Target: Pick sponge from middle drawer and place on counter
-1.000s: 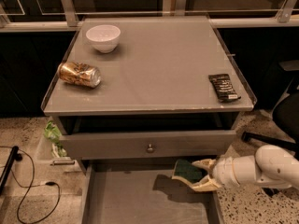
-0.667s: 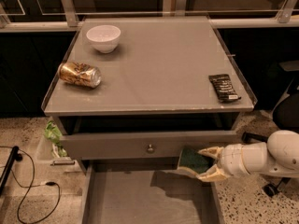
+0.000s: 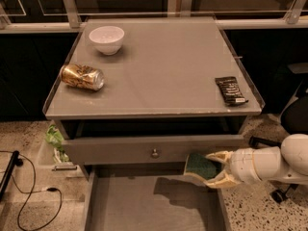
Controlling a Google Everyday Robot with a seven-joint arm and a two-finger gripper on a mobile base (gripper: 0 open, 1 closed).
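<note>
My gripper (image 3: 211, 168) comes in from the right on a white arm and is shut on the sponge (image 3: 199, 165), whose dark green face shows over a pale yellow edge. It holds the sponge above the right part of the open middle drawer (image 3: 144, 206), in front of the grey drawer front with the small round knob (image 3: 154, 153). The drawer floor is bare grey with the sponge's shadow on it. The counter (image 3: 163, 66) lies above and behind the gripper.
On the counter stand a white bowl (image 3: 106, 39) at the back left, a gold can (image 3: 82, 77) lying on its side at the left, and a black wrapped bar (image 3: 231, 90) near the right rim. Cables (image 3: 29, 196) lie on the floor at the left.
The gripper has lifted the sponge up out of the drawer, from near the floor to level with the knobbed drawer front. The counter's things have not moved.
</note>
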